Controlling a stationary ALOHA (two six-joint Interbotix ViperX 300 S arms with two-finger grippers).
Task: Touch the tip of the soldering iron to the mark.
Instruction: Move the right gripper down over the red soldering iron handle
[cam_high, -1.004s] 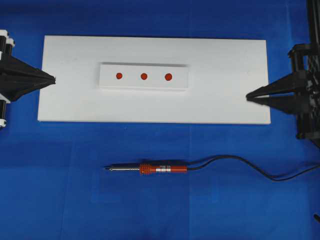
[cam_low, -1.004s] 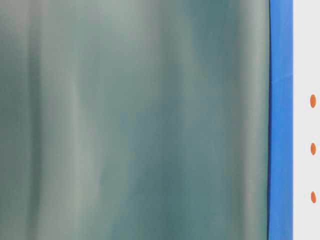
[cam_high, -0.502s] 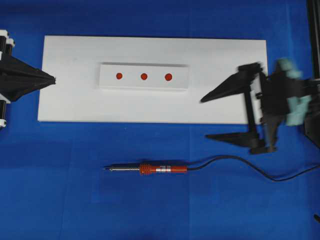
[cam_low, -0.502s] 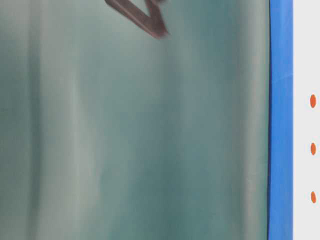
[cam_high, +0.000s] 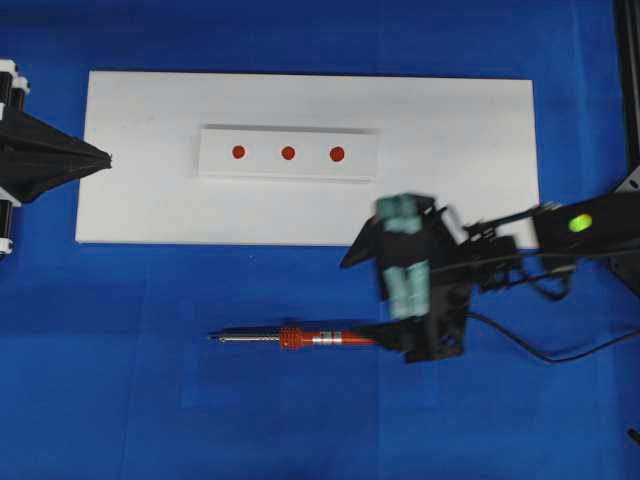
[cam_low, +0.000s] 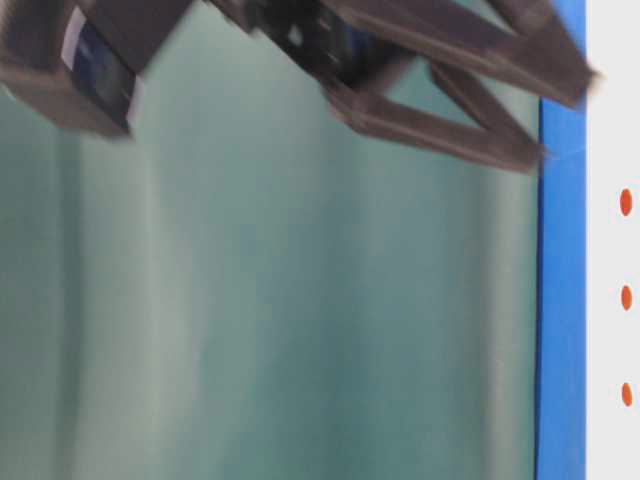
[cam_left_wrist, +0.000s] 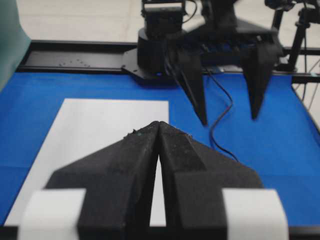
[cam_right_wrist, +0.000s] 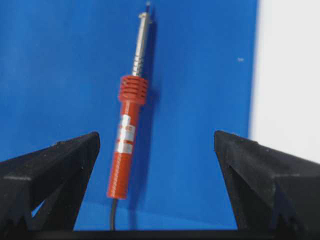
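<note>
So the soldering iron (cam_high: 300, 338) is lying flat on the blue table cover (cam_high: 150, 400), just below the white board (cam_high: 450, 130), not picked up by anything. Its dark tip points toward the left of the overhead view, and the red handle sits toward the middle with the black cord (cam_high: 540, 350) trailing off to the right.

Right gripper (cam_high: 372, 292) is hovering over the cord end of the handle with its jaws spread wide and nothing between them. From the right wrist camera you can see the iron lying in the gap between the two black fingers (cam_right_wrist: 55, 170), closer to the left one, not touching either as far as I can tell.

Left gripper (cam_left_wrist: 158, 125) is parked at the left edge of the white board, its fingers pressed together into a point, holding nothing.

On the board there's a smaller white strip (cam_high: 288, 153) with three red marks (cam_high: 288, 153) in a row, well apart from the iron. The table-level view is mostly blur.
</note>
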